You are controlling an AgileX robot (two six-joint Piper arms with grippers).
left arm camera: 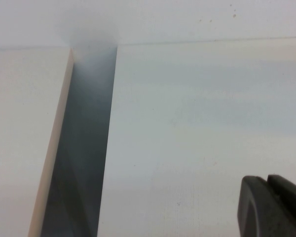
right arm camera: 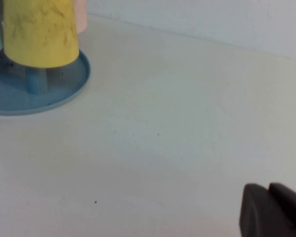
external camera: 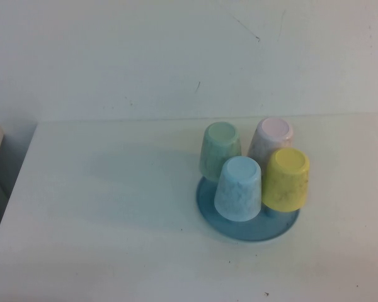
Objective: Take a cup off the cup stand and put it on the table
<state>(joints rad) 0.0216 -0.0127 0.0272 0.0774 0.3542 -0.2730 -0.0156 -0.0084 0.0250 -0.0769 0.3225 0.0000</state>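
Because the yellow cup (external camera: 286, 179) sits inverted on a cup stand (external camera: 247, 228) peg at right centre of the high view, it drains; left gripper (left arm camera: 272, 207) and right gripper (right arm camera: 271, 211) are closed, empty, at lower right of each wrist view.

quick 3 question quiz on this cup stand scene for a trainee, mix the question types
1. True or false: the yellow cup sits upside down on the cup stand.
2. How many cups are on the stand?
3. Multiple choice: the left claw and right claw are A) both shut, holding nothing B) both open C) one gripping a cup.

Key: 1 true. 2 four: yellow, blue cup, green cup, pink cup. 3 A; both hang over the table, apart from the stand.
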